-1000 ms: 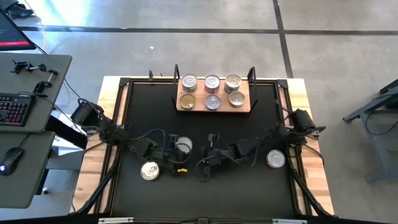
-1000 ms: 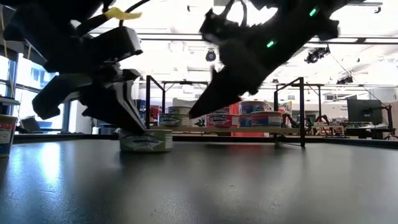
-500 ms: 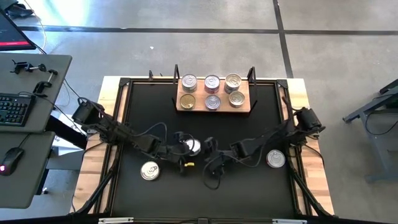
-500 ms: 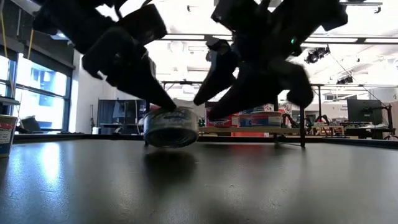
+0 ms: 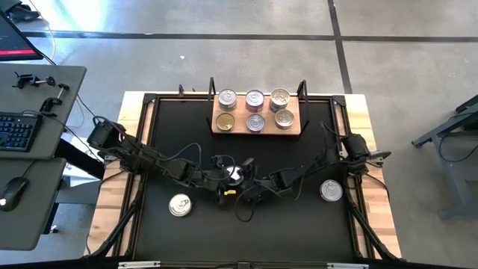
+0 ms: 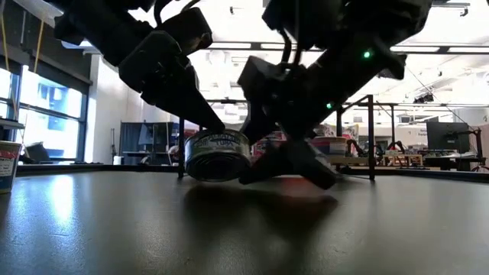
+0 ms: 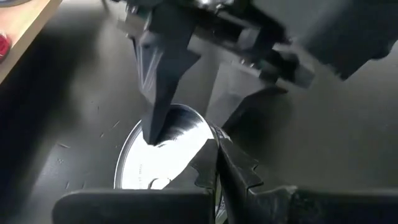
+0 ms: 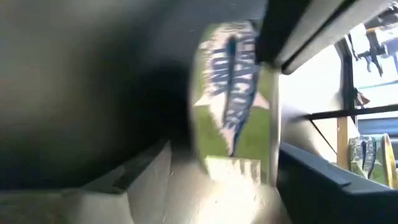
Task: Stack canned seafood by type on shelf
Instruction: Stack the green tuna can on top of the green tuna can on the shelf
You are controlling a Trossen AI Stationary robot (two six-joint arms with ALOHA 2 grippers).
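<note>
At frame centre, the left end effector (image 5: 224,174) is clamped on a tin (image 5: 233,175) above the desk (image 5: 299,232). The right end effector (image 5: 244,179), fingers apart, flanks it. Six tins fill the shelf (image 5: 295,125) at top; open desk lies between.

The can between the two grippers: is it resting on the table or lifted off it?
Lifted: in the low view the can hangs clear above the table, pinched by the left gripper.
</note>
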